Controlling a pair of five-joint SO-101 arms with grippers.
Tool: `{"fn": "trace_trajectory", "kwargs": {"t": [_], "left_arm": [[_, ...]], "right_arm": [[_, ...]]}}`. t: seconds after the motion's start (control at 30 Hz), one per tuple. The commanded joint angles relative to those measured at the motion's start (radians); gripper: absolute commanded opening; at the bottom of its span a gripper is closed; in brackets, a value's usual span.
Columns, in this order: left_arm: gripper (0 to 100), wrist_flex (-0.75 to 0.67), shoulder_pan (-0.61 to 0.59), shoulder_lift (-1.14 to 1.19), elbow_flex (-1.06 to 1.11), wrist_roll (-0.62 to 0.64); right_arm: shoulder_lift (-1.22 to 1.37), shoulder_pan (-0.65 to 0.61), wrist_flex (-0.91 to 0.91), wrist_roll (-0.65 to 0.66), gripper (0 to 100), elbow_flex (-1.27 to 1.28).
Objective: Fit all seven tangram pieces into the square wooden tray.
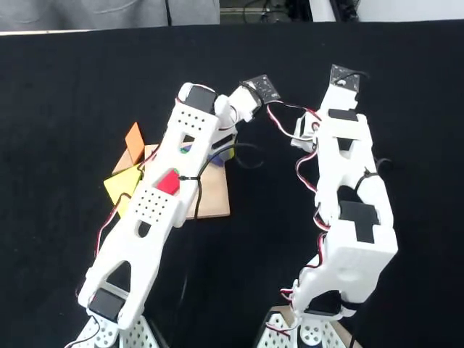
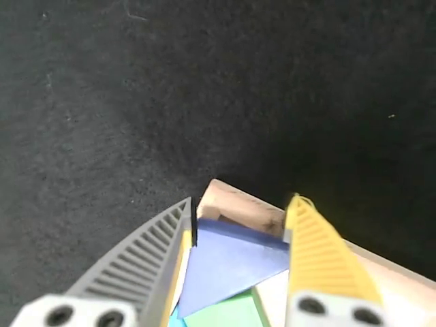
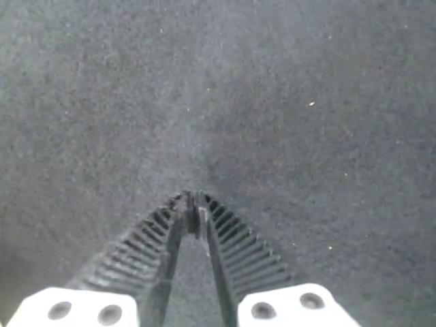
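Left gripper (image 2: 242,201) holds the blue piece (image 2: 231,262) at the tray's corner; right gripper (image 3: 195,204) pressed together.

right hand (image 3: 195,204) | fingertips pressed together, holding nothing | over black table cover (image 3: 286,88)

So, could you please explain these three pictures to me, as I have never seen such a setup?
These are two white robot arms at a black table. The high view looks down on both; the other two pictures come from cameras on the wrists. The left arm is over a wooden tray with coloured puzzle pieces: an orange piece and a yellow piece at its edge. The left hand grips a blue piece at the tray's corner, beside a green piece. The right hand is shut above the table, holding nothing.
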Motion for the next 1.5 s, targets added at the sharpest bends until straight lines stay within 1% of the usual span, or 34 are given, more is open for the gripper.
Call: {"fn": "trace_trajectory", "kwargs": {"t": [0.0, 0.07, 0.23, 0.4, 0.5, 0.63, 0.77, 1.03, 1.23, 1.37, 1.47], "left_arm": [[16, 0.014, -0.008, -0.078, -0.039, -0.005], [15, 0.014, -0.005, -0.078, -0.039, -0.005], [15, 0.014, -0.01, -0.083, -0.038, -0.005], [15, 0.014, -0.007, -0.17, -0.035, -0.003], [17, 0.014, -0.013, -0.213, -0.031, -0.003], [18, 0.014, -0.05, -0.199, 0.044, -0.003], [18, 0.014, -0.054, -0.172, 0.11, -0.003], [18, 0.014, -0.058, -0.147, 0.124, -0.003], [18, 0.014, -0.05, -0.147, 0.186, 0.017], [18, 0.014, -0.048, -0.16, 0.179, 0.017], [18, 0.015, -0.048, -0.16, 0.128, 0.018]], "right_arm": [[-0.058, 0.009, -0.006, -0.003, 1.1, -0.065], [-0.058, 0.009, -0.006, -0.003, 1.1, -0.065], [-0.059, 0.009, -0.006, -0.003, 1.1, -0.065], [-0.059, 0.009, -0.006, -0.003, 1.1, -0.065], [-0.059, 0.009, -0.006, -0.003, 1.1, -0.065], [-0.059, 0.009, -0.006, -0.003, 1.1, -0.065], [-0.059, 0.009, -0.006, -0.003, 1.1, -0.065], [-0.056, 0.009, -0.006, -0.003, 1.1, -0.065], [-0.056, 0.008, -0.006, -0.003, 1.1, -0.065], [-0.058, 0.009, -0.006, -0.003, 1.1, -0.065], [-0.058, 0.009, -0.006, -0.003, 1.1, -0.065]]}}
